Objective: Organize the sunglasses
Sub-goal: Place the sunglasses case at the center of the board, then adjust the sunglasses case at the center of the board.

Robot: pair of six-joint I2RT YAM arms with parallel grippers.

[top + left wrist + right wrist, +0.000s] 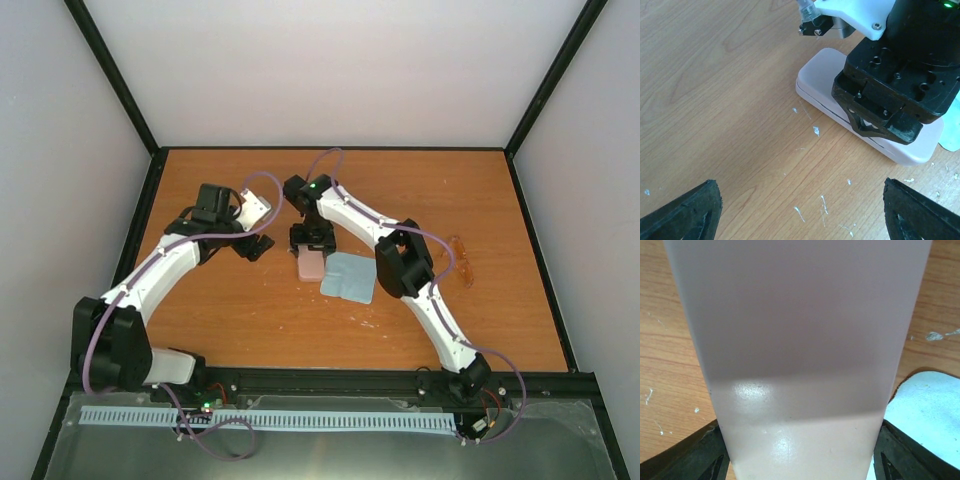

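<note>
Top external view: noting the sunglasses (pixel 461 262) lying flat on the bench (pixel 260 320) at its right side, just right of the right arm's elbow and well apart from the other items. Seeing the right pincer (pixel 313 250) reaching down onto the closed pink case (pixel 311 266) near bench centre, opening across its width, fingers (pixel 707 452) sitting beside both long sides. Noting the light blue cloth (pixel 350 277) lying flat just right of the case. Observing the left pincer (pixel 255 246) hovering left of the case, spread wide, gripping nothing.
</note>
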